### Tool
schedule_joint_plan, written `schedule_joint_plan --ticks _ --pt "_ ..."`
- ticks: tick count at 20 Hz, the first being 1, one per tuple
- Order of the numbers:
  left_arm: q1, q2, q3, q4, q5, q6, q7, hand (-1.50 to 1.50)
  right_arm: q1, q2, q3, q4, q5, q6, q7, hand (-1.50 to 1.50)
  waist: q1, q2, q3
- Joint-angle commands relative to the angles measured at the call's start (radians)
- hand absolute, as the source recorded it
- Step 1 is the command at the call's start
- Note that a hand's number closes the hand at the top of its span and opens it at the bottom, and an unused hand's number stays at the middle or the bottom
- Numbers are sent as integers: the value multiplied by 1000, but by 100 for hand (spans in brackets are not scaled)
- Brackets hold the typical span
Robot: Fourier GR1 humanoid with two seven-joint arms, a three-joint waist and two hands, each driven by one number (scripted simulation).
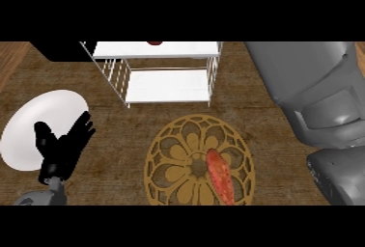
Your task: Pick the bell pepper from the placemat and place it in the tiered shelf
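Pepper on the mat, my left hand (65, 144) open and empty.
The pepper (219, 174) lies right of it on the placemat (171, 159); the shelf (164, 86) stands beyond.

So there was just 1 view, the head cam, and it looked steeply down onto the table (85, 77) from above. The far side sat at the top of the frame, where the tiered shelf (167, 72) showed, and the near side at the bottom, where the placemat (171, 159) got cut off by the edge. It was pretty close in, so the right forearm (321, 101) loomed huge along the right side. No 2nd view to share anything with.
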Motion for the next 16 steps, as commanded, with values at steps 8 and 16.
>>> schedule_joint_plan --ticks 8,16 --pt "38 3 16 -15 14 -3 47 0 148 -223 -68 -192 -24 2 78 -150 -26 -6 -2" --pt "26 -25 19 34 -10 23 8 0 430 -279 -66 -585 -147 206 143 -150 -48 -9 -2"
